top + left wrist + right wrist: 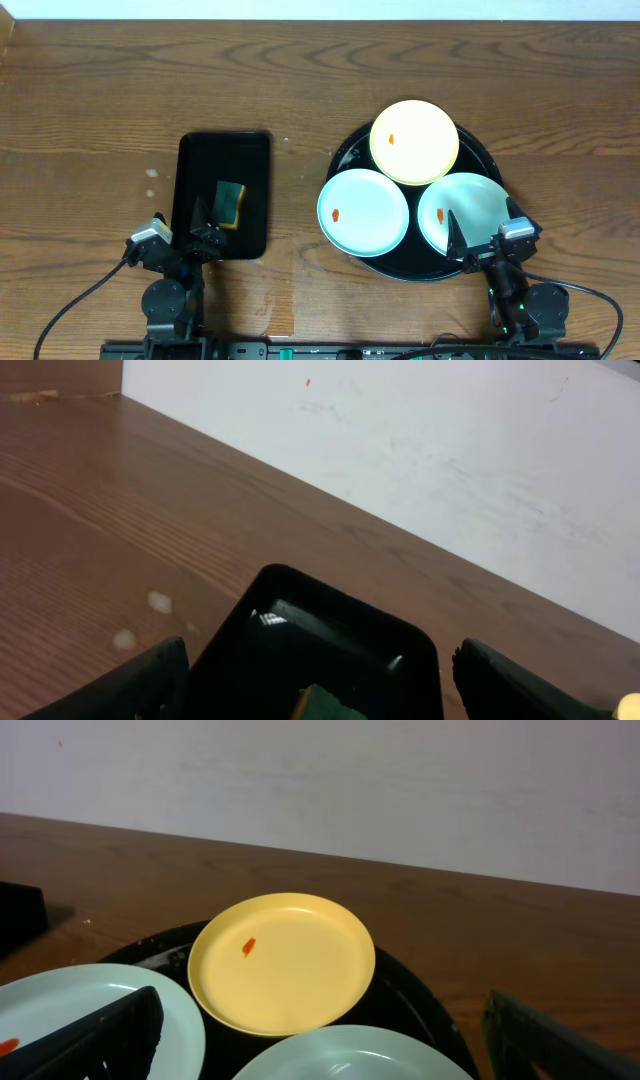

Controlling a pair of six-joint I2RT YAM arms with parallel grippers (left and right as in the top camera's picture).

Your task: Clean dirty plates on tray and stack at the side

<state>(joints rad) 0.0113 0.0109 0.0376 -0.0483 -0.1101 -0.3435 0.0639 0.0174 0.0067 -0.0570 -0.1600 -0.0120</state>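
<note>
Dirty plates (414,141) are all sitting inside the tray (482,152) on the bench (100,100): yellow plate (282,963) at the far side, seemingly overlapping the left mint plate (363,211) and right mint plate (465,212). Left pincer (315,680) and right pincer (325,1040) are hanging wide, gripping nothing. Risk: dragging a mint plate out first is likely tipping the yellow one. All are lying flat, face up; being round, no long axis, no heading.

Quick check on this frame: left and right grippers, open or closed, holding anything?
Left gripper: open, holding nothing.
Right gripper: open, holding nothing.
</note>
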